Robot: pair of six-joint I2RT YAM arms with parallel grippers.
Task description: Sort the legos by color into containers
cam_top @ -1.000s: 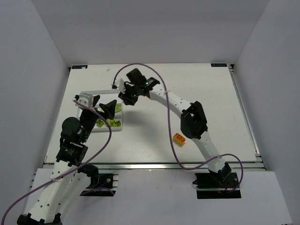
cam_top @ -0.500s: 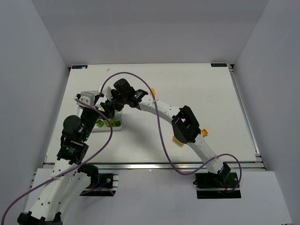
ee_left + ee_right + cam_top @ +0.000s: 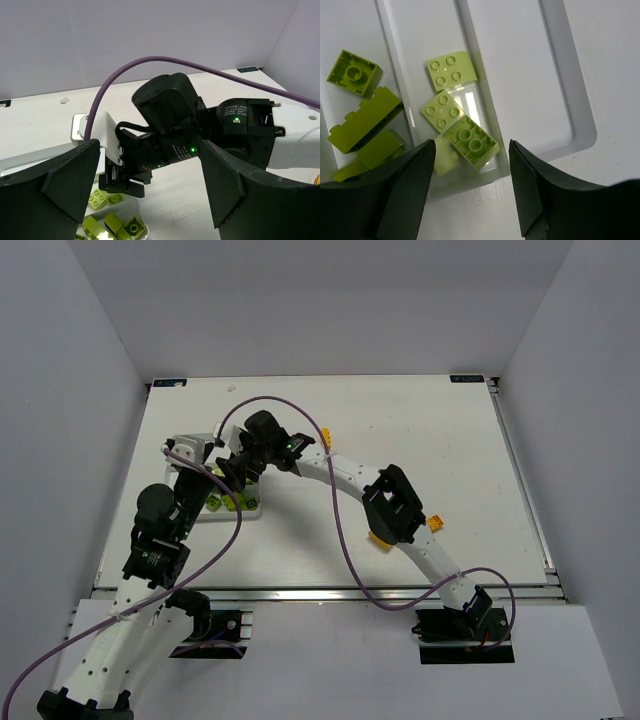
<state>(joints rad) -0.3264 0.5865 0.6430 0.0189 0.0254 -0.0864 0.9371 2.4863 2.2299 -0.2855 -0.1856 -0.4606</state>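
The white tray (image 3: 570, 75) lies under both grippers at the table's left (image 3: 245, 511). Several lime green legos (image 3: 451, 70) sit in its middle compartment; the compartment to the right is bare. My right gripper (image 3: 472, 190) hangs open just above that compartment's near end. An upside-down green brick (image 3: 471, 141) lies free below its jaws, and a blurred green one (image 3: 445, 156) is beside it. My left gripper (image 3: 150, 195) stands wide open beside the tray, holding nothing and facing the right wrist (image 3: 170, 125). Green legos (image 3: 112, 225) show below it. Orange-yellow legos (image 3: 436, 523) lie on the table.
Another orange-yellow brick (image 3: 325, 437) lies past the right forearm, and one (image 3: 378, 538) sits half under the right elbow. The purple cable (image 3: 340, 530) loops over the table's middle. The two grippers are close together over the tray's right end.
The right arm swung left from beyond the tray's far right corner to above it. Its jaws then widened, and a green brick now lies free below them. The left arm stayed put.
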